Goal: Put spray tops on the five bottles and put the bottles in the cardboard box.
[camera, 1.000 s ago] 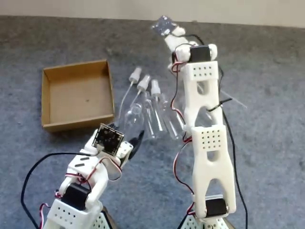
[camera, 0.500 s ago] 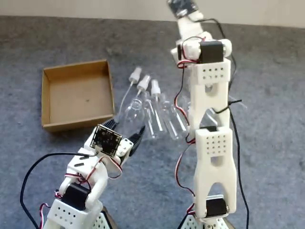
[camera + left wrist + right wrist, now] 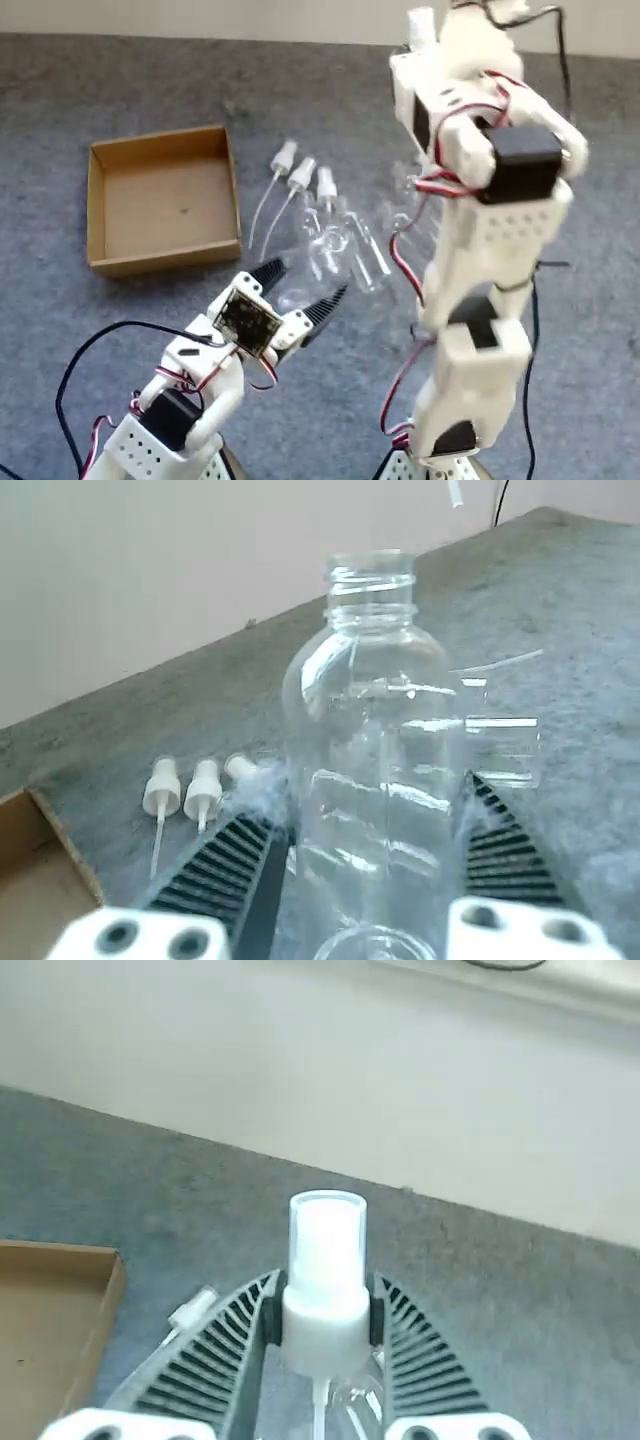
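Grey carpet point(image 3: 120, 90) runs to a pale wall point(image 3: 200, 15). The open brown cardboard box point(image 3: 160, 140) sits left. The left gripper point(image 3: 306, 279) grips a clear plastic bottle point(image 3: 370, 730). The right gripper point(image 3: 325, 1281) pinches a white spray top point(image 3: 327, 1225) high by the far edge.

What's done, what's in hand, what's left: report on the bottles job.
Done: nothing yet; the cardboard box holds no bottle and no bottle looks capped. In hand: the right gripper pinches one spray top; the left gripper grips a bottle. Left: three spray tops and the other bottles lie on the carpet, so all capping and boxing.
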Controlling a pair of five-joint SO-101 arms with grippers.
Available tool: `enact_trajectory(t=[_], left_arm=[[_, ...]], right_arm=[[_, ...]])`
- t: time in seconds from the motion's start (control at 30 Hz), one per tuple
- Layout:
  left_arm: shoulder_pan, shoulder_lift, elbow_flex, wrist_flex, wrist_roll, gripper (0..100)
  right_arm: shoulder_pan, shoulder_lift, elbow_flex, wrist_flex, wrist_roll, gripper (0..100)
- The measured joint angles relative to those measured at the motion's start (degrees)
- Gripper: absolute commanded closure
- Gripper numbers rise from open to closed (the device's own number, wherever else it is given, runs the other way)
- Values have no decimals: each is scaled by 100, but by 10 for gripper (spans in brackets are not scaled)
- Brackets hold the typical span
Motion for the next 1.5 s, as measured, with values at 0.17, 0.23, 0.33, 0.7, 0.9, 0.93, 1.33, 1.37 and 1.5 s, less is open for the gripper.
enact_trajectory(t=[0.17,0.23,0.33,0.7,0.9,0.93,1.33,1.37,1.5], left_arm=[[334,0,0,-466,0,877],[519,0,0,-510,0,877],[844,0,0,-536,0,877],[1275,0,0,-563,0,877],[1301,0,0,-563,0,877],[1301,0,0,-563,0,877],[1600,0,0,-563,0,877],[1609,0,0,-536,0,877],[1609,0,0,-325,0,877]], right_arm=[[18,-1389,1169,0,-220,935],[18,-1873,1442,0,-229,935],[18,-2497,1705,0,-237,935],[18,-3982,2813,0,-264,935],[18,-4246,3341,0,-264,937],[18,-4246,3420,0,-264,937],[-334,-4255,4273,-501,-1116,937],[-334,-4264,4273,-545,-1134,937],[-343,-4264,4273,-571,-1152,937]])
